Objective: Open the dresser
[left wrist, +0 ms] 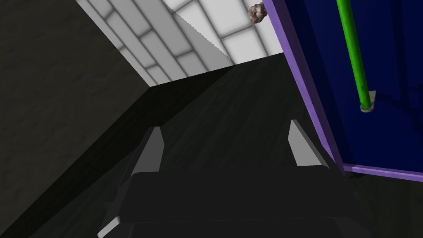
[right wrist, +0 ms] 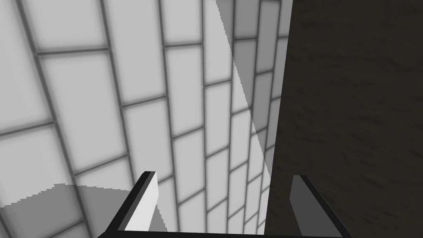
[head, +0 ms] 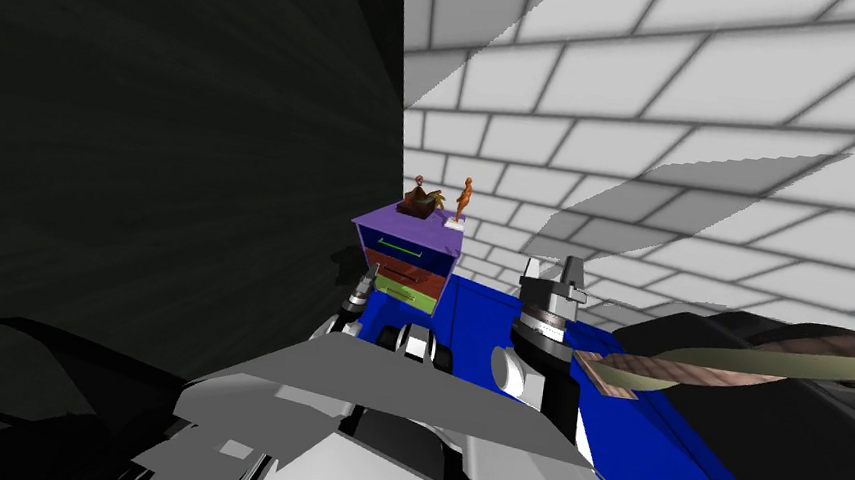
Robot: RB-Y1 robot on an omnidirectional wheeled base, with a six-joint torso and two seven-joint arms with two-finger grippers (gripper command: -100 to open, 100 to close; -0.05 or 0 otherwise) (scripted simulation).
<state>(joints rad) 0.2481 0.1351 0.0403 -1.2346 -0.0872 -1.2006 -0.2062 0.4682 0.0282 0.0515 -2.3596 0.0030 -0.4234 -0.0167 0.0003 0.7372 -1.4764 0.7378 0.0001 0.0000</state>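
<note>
The dresser [head: 406, 250] is small, with a purple top and frame, and stands against the dark wall. It has a blue top drawer [head: 405, 246] with a green bar handle [head: 401, 246], a brown drawer and a green one below, all shut. My left gripper [head: 367, 284] hangs at the dresser's lower left corner. In the left wrist view it [left wrist: 225, 144] is open with nothing between its fingers, just beside the purple frame edge [left wrist: 305, 91]. The blue drawer front [left wrist: 392, 82] and green handle [left wrist: 354, 53] lie off to one side of it. My right gripper [head: 558, 270] is raised and open [right wrist: 225, 202].
A dark brown ornament [head: 420, 201] and an orange figurine [head: 464, 198] stand on the dresser top. A dark wall [head: 157, 121] runs close along my left. A blue surface [head: 494, 345] lies to the dresser's right, with a long striped thing [head: 753, 365] across it.
</note>
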